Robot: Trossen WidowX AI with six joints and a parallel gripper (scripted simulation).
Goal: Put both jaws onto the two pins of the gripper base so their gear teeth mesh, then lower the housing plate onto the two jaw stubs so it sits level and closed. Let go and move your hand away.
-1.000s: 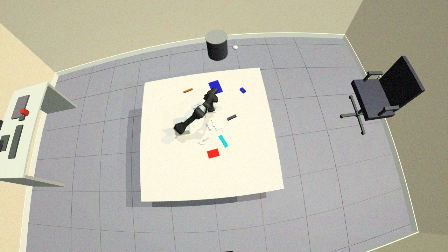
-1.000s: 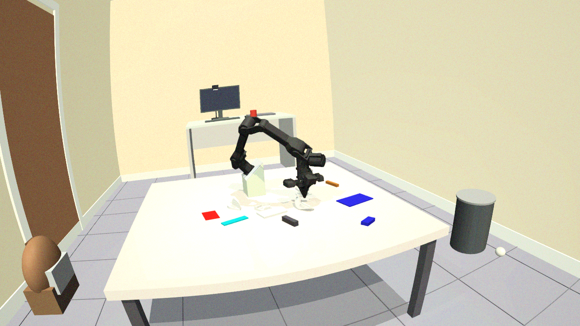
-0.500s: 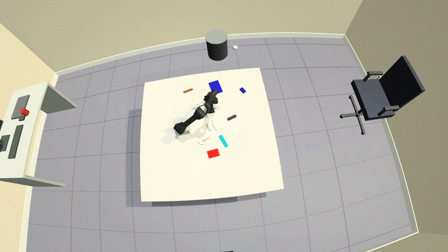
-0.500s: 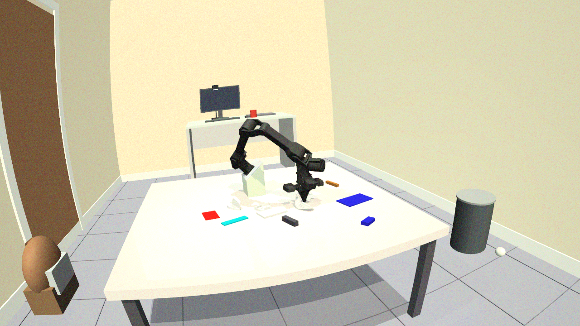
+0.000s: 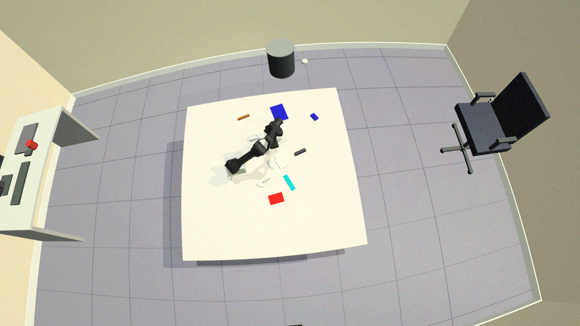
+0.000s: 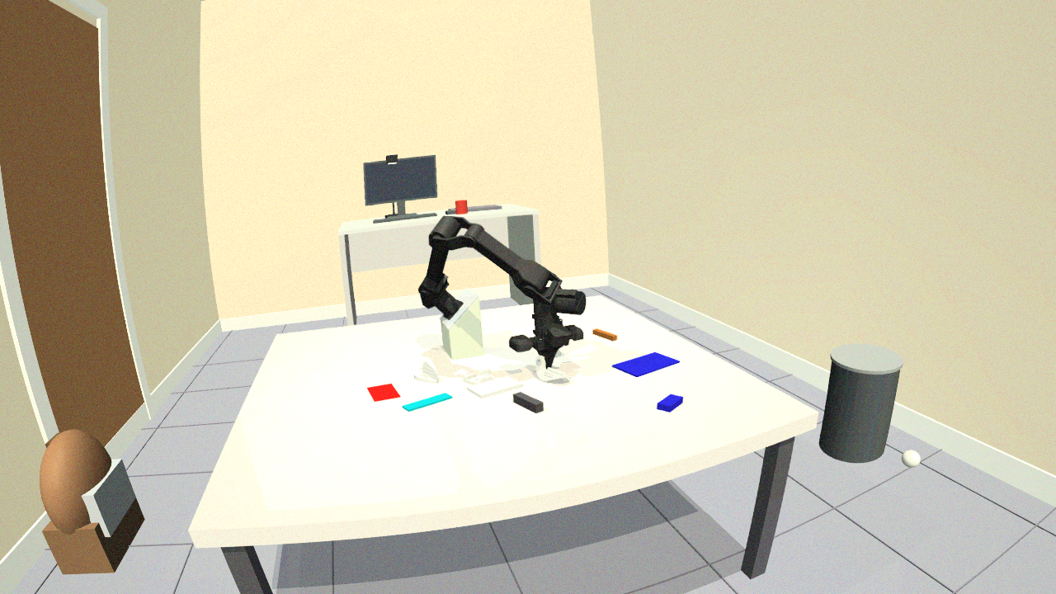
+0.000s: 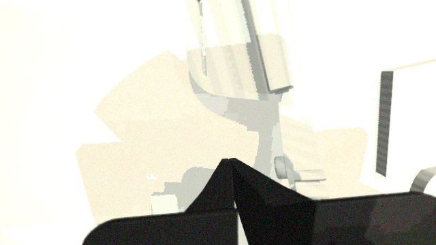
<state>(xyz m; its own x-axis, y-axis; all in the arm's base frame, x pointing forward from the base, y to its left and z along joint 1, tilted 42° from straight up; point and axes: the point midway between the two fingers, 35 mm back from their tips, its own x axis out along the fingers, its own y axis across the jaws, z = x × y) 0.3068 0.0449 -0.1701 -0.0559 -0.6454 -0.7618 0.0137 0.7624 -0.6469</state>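
My gripper (image 6: pixel 549 365) (image 7: pixel 228 165) is shut with nothing seen between the tips. Its tips are low beside one white jaw (image 5: pixel 282 140) (image 7: pixel 235 73), which lies on the table. In the wrist view this jaw's toothed end is right of the tips, partly hidden by the fingers. The other white jaw (image 5: pixel 262 184) (image 6: pixel 426 377) lies apart, near the arm's base. The white gripper base (image 5: pixel 282 163) (image 6: pixel 496 388) (image 7: pixel 409 119) lies between them; no jaw is seen on it. A pale part, seemingly the housing plate (image 5: pixel 253 138), lies beside the arm. Glare hides details.
A dark bar (image 5: pixel 300 151) (image 6: pixel 528 403) and a cyan strip (image 5: pixel 289 182) (image 6: pixel 427 402) lie near the base. A red square (image 5: pixel 276 198) (image 6: pixel 384 392), blue sheet (image 5: pixel 278 111) (image 6: pixel 646 364), blue block (image 5: pixel 314 116) (image 6: pixel 669 403) and orange bar (image 5: pixel 243 117) (image 6: pixel 605 334) lie farther out.
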